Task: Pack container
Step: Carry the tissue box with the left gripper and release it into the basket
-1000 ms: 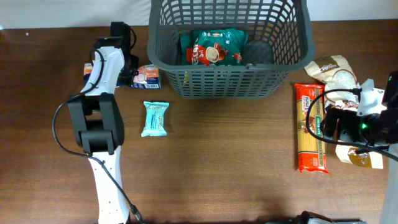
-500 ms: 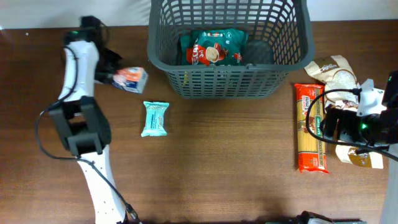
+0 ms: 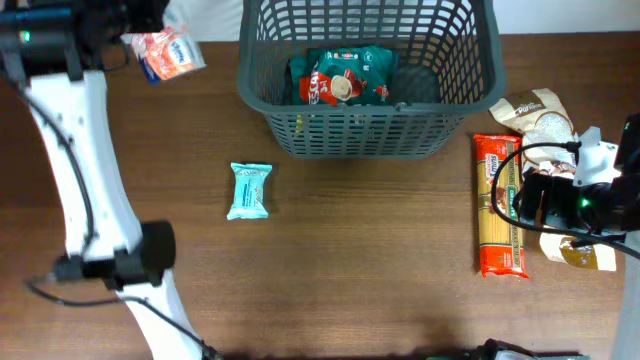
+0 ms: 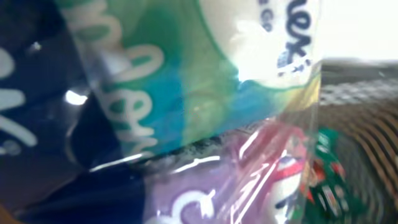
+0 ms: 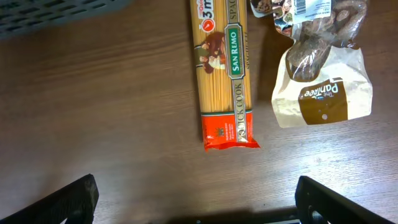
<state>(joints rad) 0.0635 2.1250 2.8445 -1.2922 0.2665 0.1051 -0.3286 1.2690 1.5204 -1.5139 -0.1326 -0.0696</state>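
At the far left corner of the tabletop (image 3: 350, 260), the left pincer (image 3: 128, 40) is clamped on a tissue packet (image 3: 166, 55), left of the container (image 3: 365, 140); the right pincer (image 5: 199, 208) hangs spread apart near a spaghetti pack (image 5: 225, 74).

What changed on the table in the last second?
The left gripper, shut on the tissue packet, lifted it off the table beside the basket and swung it up to the far left. The teal snack packet, spaghetti and open right gripper stayed put.
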